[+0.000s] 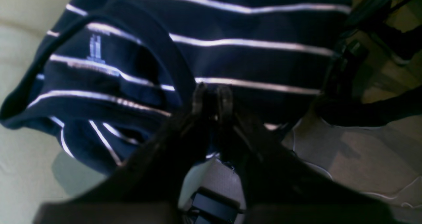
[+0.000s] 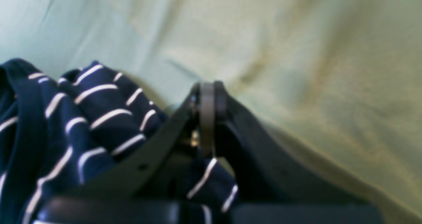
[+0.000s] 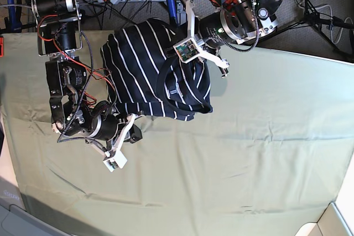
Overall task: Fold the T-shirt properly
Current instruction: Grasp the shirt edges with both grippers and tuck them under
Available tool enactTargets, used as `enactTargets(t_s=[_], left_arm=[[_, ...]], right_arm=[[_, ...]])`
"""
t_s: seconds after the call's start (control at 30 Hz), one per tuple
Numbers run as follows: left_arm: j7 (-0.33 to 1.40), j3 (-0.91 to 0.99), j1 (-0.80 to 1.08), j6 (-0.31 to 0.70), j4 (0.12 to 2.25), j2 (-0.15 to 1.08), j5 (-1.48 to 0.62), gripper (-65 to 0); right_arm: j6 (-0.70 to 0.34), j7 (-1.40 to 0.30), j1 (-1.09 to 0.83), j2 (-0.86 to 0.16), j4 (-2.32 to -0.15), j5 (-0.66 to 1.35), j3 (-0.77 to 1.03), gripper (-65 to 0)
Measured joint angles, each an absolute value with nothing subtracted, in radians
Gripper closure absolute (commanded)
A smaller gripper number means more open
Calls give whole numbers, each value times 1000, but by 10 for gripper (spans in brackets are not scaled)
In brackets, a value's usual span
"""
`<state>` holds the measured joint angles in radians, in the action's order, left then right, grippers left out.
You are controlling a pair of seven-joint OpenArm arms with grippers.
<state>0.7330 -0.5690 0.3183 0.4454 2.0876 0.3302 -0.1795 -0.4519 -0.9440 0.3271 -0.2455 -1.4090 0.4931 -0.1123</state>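
- Left wrist view: your left tool (image 1: 212,97) has its fingers nearly together right at the T-shirt (image 1: 230,26), next to the collar. They look pinched on a bit of striped fabric, though it's dark and blurry there, so I'd call that likely, not certain. The neck opening and label sit off to the left, with green cloth (image 1: 23,69) showing beyond the shirt's edge.
- Right wrist view: your right tool (image 2: 207,95) is clenched tight, fingertips pressed together. Striped fabric runs under and between the finger bases, so it seems to be gripping an edge of the T-shirt (image 2: 82,118), but the actual pinch point isn't clear. The rest bunches up on the left.
- Base view: the T-shirt (image 3: 149,64) is held up, rumpled, off the table near its far edge, between the two arms, with the left tool (image 3: 192,62) at its top right and the right tool (image 3: 131,122) at its lower left corner.
- Progress-wise, you're basically at the start. Nothing's spread flat, no neat fold shows, sleeves aren't sorted. I'd say you've got to lay it out first, then do all the folds.
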Motion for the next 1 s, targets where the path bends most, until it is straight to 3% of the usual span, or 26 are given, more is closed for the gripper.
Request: enactTargets(t_s=[0.6,1.0], left_arm=[[702,-564,175,417,1885,333,-142,-54],[679,-570,30,410,1726,355,-166,-54]], right_arm=[[-452,-1040,281,-245,-1400,535,-113,0],[-453,-1069,249,-363,-1401,708,-113,0]])
